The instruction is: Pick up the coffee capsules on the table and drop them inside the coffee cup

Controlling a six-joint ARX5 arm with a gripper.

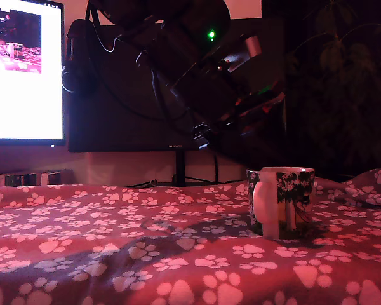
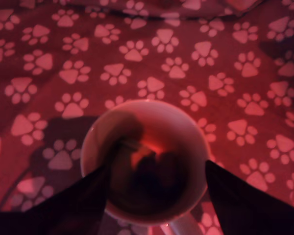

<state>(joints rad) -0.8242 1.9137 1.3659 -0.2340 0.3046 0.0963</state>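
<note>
The white coffee cup with dark leafy print stands toward the desk's far edge, on the exterior view's right, its thick handle facing the camera. Dark shapes lie inside it, too blurred to name. The arm slants above the cup; its fingers hang spread apart, released, over the rim

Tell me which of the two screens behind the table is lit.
The left screen, at the exterior view's left edge, is lit: it glows white, with a small picture at its top. The middle screen, partly behind the arm, is dark.
</note>
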